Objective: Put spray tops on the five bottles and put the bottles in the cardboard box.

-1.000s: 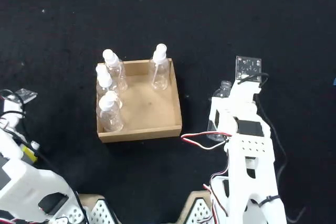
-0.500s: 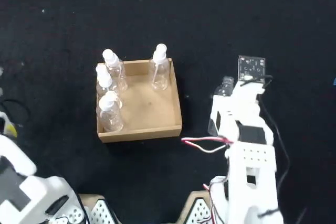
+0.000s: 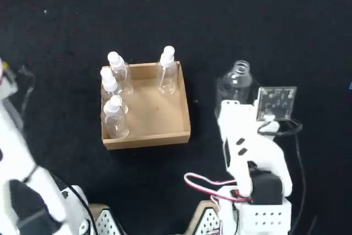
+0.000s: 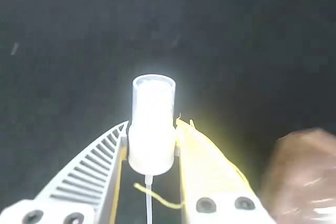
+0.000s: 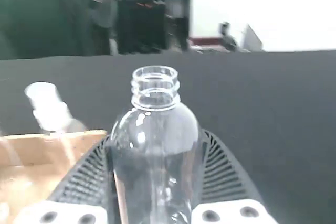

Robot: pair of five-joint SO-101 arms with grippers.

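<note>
Beside the cardboard box [image 3: 146,138], right gripper [image 5: 156,142] clamped on clear uncapped bottle [image 5: 155,119], base cut off, left gripper [image 4: 152,132] pinching white spray top [image 4: 152,114], dip tube [image 4: 149,203] cropped

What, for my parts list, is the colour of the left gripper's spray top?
White; the spray top shows best in the left wrist view.
</note>
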